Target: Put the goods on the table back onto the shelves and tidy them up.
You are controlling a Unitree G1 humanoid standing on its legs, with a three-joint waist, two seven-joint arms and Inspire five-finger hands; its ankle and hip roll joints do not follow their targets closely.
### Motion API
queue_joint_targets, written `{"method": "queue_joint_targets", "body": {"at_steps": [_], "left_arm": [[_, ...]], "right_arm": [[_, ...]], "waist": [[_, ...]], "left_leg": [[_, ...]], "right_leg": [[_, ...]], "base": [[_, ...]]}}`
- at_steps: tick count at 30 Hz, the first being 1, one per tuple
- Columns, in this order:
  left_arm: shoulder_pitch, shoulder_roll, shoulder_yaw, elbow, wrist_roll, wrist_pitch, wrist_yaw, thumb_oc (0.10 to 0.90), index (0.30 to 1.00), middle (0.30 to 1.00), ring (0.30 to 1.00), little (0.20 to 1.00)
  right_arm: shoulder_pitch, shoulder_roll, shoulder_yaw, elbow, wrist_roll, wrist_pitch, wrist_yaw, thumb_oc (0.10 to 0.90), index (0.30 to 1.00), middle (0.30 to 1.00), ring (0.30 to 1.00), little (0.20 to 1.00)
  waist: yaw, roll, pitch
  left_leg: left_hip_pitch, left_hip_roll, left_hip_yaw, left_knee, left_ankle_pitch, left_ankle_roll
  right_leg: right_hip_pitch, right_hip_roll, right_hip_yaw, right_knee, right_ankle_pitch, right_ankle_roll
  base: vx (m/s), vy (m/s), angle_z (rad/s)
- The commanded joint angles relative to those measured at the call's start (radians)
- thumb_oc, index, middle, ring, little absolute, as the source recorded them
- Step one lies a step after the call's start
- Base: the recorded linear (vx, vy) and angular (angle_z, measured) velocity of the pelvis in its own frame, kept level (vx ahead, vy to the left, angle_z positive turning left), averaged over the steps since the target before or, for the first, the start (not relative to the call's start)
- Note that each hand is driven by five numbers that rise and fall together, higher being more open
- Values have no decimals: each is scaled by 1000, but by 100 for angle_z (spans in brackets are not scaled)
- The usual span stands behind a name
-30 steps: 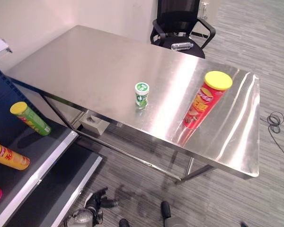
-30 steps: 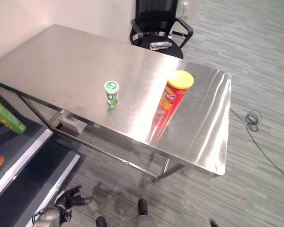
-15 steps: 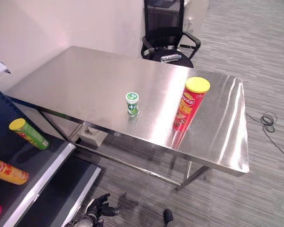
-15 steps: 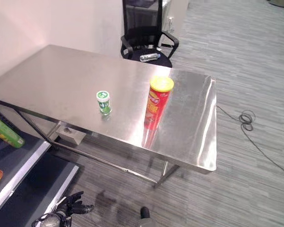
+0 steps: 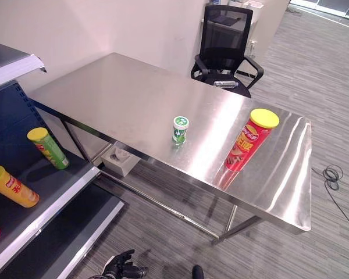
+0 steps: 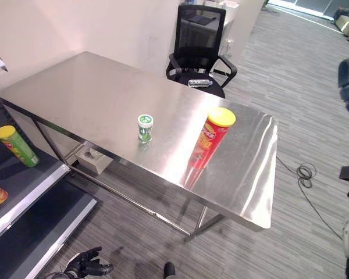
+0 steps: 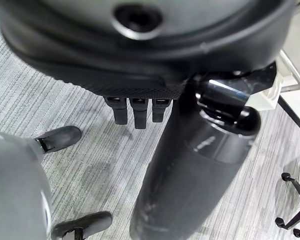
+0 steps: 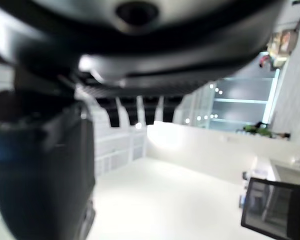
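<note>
Two goods stand upright on the steel surface (image 5: 134, 87): a small green jar (image 5: 180, 129), and at its 3 o'clock a red yellow-lidded chip can (image 5: 250, 139), lettering unreadable. Left robot hand (image 6: 84, 266) hangs low, fingers relaxed, empty; right robot hand (image 8: 45, 165): raised high, open, empty.

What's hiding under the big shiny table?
Under the shiny steel table, a small white tissue box sits on the grey striped floor, beside the table's thin metal legs and crossbar. The tabletop covers whatever lies further back.

Steel table (image 5: 128, 87), silver; red can (image 5: 243, 147) with yellow lid, small green jar (image 5: 180, 129) with white-green lid. Shelf (image 5: 23, 174) dark blue: green can (image 5: 49, 149) and orange can (image 5: 13, 187), yellow lids. Black chair (image 5: 224, 43), grey striped carpet (image 5: 180, 238).
</note>
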Motion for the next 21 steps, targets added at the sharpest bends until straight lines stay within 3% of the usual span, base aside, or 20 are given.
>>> {"method": "queue_joint_targets", "body": {"at_steps": [1, 3, 4, 5, 11, 21], "left_arm": [[-86, 17, -32, 13, -6, -40, -7, 800, 900, 900, 900, 900], [-82, 16, -35, 18, -6, -40, -8, 800, 900, 900, 900, 900], [-65, 13, -35, 16, -2, -42, -26, 800, 900, 900, 900, 900], [-60, 10, -34, 13, -3, -43, -33, 800, 900, 900, 900, 900], [-55, 2, -45, 15, 10, -50, -39, 800, 900, 900, 900, 900], [-53, -3, -44, 11, 11, -51, -33, 800, 900, 900, 900, 900]], "right_arm": [[-155, -136, -38, 13, 105, -86, 22, 800, 900, 900, 900, 900], [-165, -147, 4, -4, 107, -60, 49, 800, 900, 900, 900, 900], [-139, -244, 139, -54, 52, 35, 175, 800, 900, 900, 900, 900], [-132, -269, 152, -66, 53, 48, 209, 800, 900, 900, 900, 900], [-116, -356, 217, -69, -26, 86, 254, 800, 900, 900, 900, 900], [-132, -375, 236, -37, -128, 106, 228, 800, 900, 900, 900, 900]], "waist": [[29, 10, -21], [37, 7, -22], [58, -6, -16], [57, -6, -18], [65, -11, -18], [75, -15, -17]], "left_leg": [[46, 33, -64, 6, -78, -44], [45, 36, -65, 6, -74, -47], [46, 43, -68, 6, -65, -55], [48, 46, -69, 6, -70, -57], [43, 53, -78, 6, -61, -64], [34, 61, -104, 6, -55, -69]], "right_leg": [[-19, -19, -9, 6, 14, 82], [-17, -19, -14, 6, 14, 81], [-7, -14, -26, 6, 10, 73], [-3, -11, -28, 6, 3, 74], [5, -5, -40, 6, -3, 68], [20, -3, -64, 6, -16, 60]], "base": [[0, 0, 0], [-26, -44, 8], [-27, -77, 8], [-20, -60, 6], [-7, -18, 8], [3, -15, 7]]}}
